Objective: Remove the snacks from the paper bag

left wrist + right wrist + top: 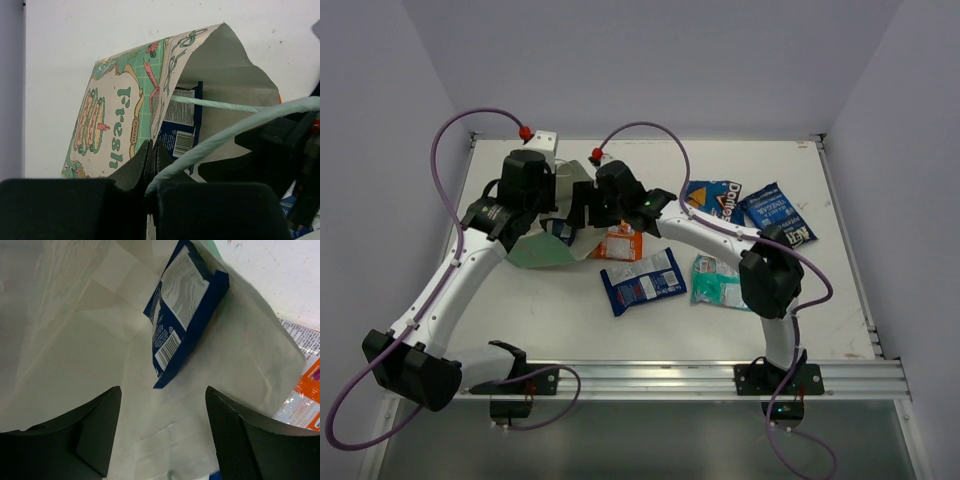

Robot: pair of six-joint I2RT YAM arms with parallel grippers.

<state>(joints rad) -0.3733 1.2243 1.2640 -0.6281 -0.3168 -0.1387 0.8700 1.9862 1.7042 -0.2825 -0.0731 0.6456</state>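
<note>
**One packet inside the bag, five out on the table**

The paper bag (545, 250) lay on its side, left of centre on the table (520, 320), with a blue-and-white packet (182, 305) inside. The left gripper (151, 150) was clamped shut on the bag's rim. The right gripper (162, 395) stood at the mouth, jaws apart and empty. Nearby lay the orange packet (620, 243), second blue-and-white packet (642, 281), teal packet (717, 283), Doritos packet (712, 200) and blue chip bag (775, 213).

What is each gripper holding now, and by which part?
The left gripper pinches the paper bag at its mouth rim. The right gripper, open inside the bag, holds nothing.
</note>
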